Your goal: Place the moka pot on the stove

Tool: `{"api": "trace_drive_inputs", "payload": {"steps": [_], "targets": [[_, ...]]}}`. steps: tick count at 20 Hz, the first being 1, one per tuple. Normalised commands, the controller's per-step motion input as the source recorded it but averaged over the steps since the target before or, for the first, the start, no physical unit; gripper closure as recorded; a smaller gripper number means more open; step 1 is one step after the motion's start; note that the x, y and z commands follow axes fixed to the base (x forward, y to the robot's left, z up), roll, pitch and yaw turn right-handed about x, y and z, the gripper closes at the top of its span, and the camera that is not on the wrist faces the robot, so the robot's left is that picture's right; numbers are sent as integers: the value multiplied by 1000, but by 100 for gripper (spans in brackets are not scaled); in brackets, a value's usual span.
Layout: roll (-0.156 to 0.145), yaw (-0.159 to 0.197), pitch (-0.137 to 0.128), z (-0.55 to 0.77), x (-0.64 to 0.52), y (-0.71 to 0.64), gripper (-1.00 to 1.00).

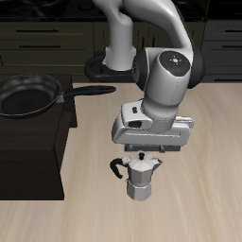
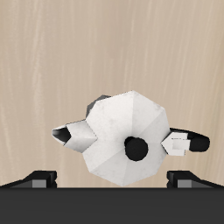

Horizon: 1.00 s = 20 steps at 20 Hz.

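Bare table (image 1: 203, 189) surrounds the moka pot (image 1: 142, 177); the black cabinet (image 1: 33, 156) with its frying pan (image 1: 28, 96) blocks one side.

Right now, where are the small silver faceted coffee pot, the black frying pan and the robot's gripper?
Small silver faceted moka pot (image 1: 141, 178): exterior view, on its body.
Black frying pan (image 1: 28, 96): exterior view, inside its bowl.
Gripper (image 1: 141, 154): exterior view, between the fingertips.

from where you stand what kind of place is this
Probably a simulated kitchen: a moka pot stands on a wooden table, a black frying pan rests on a black cabinet block, and dark drawer fronts line the back.
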Motion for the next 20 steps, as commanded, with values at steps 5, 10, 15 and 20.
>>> {"api": "trace_drive_inputs", "payload": {"steps": [5, 10, 15, 20], "targets": [[-20, -3, 20, -112, 54, -155, -100], [-7, -10, 5, -38, 22, -28, -100], [3, -15, 23, -138, -60, 35, -100], [10, -11, 21, -146, -9, 48, -100]]}}
